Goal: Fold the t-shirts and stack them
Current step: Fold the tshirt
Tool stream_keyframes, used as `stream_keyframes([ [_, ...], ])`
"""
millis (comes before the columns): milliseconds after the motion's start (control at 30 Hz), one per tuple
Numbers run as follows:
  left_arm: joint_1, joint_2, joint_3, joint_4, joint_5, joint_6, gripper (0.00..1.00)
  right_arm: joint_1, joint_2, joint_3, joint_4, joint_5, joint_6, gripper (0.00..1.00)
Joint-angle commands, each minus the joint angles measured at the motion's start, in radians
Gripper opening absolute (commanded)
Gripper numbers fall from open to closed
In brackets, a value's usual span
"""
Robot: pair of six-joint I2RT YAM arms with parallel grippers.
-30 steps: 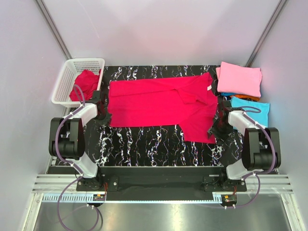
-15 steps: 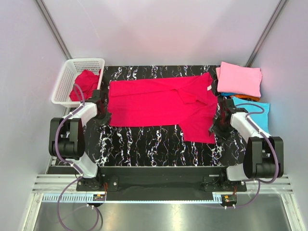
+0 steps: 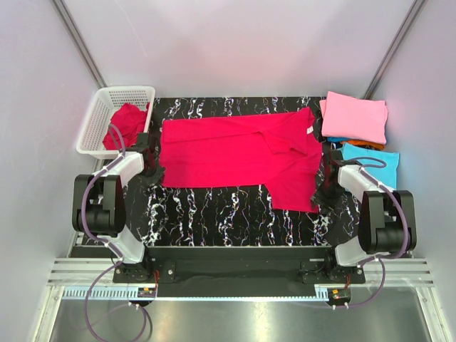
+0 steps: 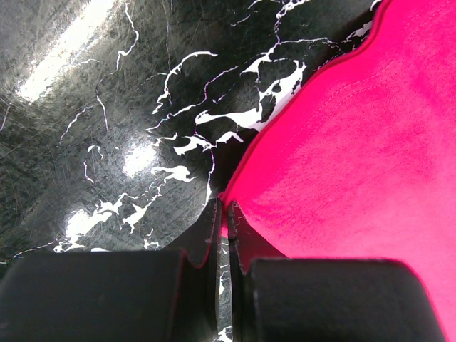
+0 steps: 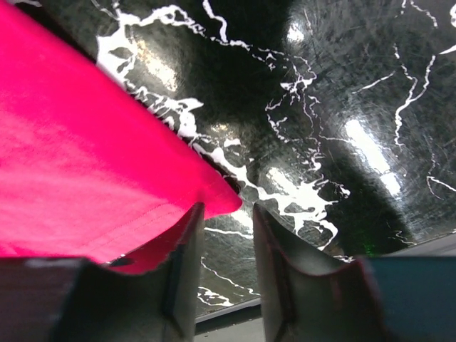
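A crimson t-shirt (image 3: 235,153) lies spread flat across the black marble table (image 3: 228,214), with one part folded over at its right. My left gripper (image 3: 154,173) is at the shirt's near left corner. In the left wrist view the gripper (image 4: 224,210) is shut on a thin bit of the shirt's edge (image 4: 342,142). My right gripper (image 3: 320,192) is at the near right corner. In the right wrist view it (image 5: 226,214) is open, with the shirt's corner (image 5: 107,164) reaching into the gap. A second crimson shirt (image 3: 128,122) lies crumpled in the basket.
A white mesh basket (image 3: 100,117) stands at the back left. At the back right is a stack with a folded pink shirt (image 3: 354,117) on top, an orange sliver (image 3: 367,144) under it, and a turquoise shirt (image 3: 374,162) beside it.
My right arm swung outward a little and came back, with its gripper staying at the shirt's near right corner. The left arm and the shirt have not moved.
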Motion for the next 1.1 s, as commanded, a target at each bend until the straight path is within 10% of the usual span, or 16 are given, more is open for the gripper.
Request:
stream_keyframes([
  [0, 0.005, -0.050, 0.026, 0.004, -0.039, 0.002, 0.00, -0.005, 0.022, 0.003, 0.021, 0.004, 0.016, 0.42],
  [467, 0.005, -0.075, 0.042, -0.006, -0.025, 0.009, 0.00, -0.076, 0.094, -0.028, 0.094, -0.062, 0.028, 0.42],
  [633, 0.005, -0.090, 0.048, -0.016, -0.025, 0.012, 0.00, -0.084, 0.135, -0.017, 0.123, -0.088, 0.008, 0.30],
  [767, 0.005, -0.105, 0.043, -0.022, -0.024, 0.014, 0.00, -0.087, 0.148, -0.017, 0.145, -0.097, -0.003, 0.00],
  [1067, 0.005, -0.199, -0.001, -0.049, -0.004, 0.021, 0.00, -0.087, 0.025, -0.048, 0.071, -0.137, 0.017, 0.00],
])
